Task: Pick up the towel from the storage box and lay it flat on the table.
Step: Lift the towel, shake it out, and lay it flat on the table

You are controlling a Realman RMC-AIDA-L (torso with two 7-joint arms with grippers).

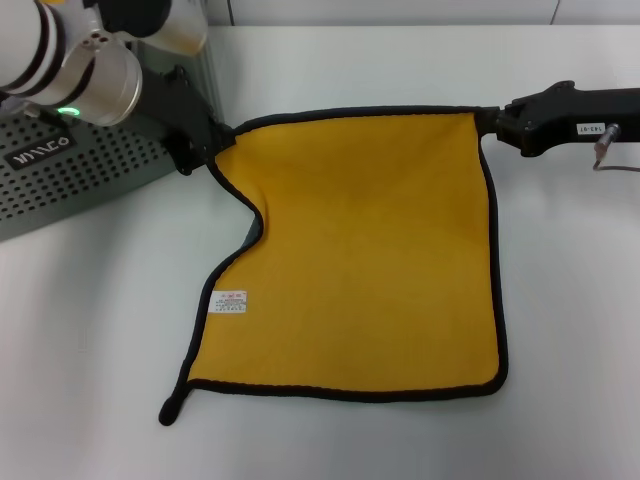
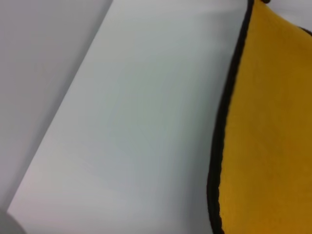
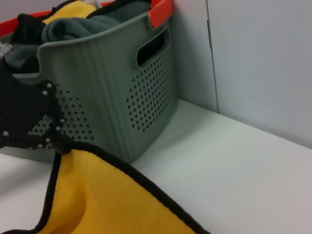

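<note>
The towel [image 1: 370, 250] lies spread on the white table [image 1: 90, 330], yellow face up, with black edging, a white tag [image 1: 229, 303] and a corner loop [image 1: 172, 408] at the near left. Its left edge curls inward. My left gripper [image 1: 212, 143] is shut on the far left corner, right beside the storage box [image 1: 70, 180]. My right gripper [image 1: 487, 122] is shut on the far right corner. The left wrist view shows the towel's edge [image 2: 268, 136] on the table [image 2: 136, 122]. The right wrist view shows the towel [image 3: 97, 200], the left gripper [image 3: 24, 117] and the box [image 3: 122, 87].
The grey box holds more crumpled cloths [image 3: 83, 24] and has an orange rim piece [image 3: 161, 9]. It stands against a pale wall [image 3: 263, 63] at the table's far edge. A cable [image 1: 605, 150] hangs from the right arm.
</note>
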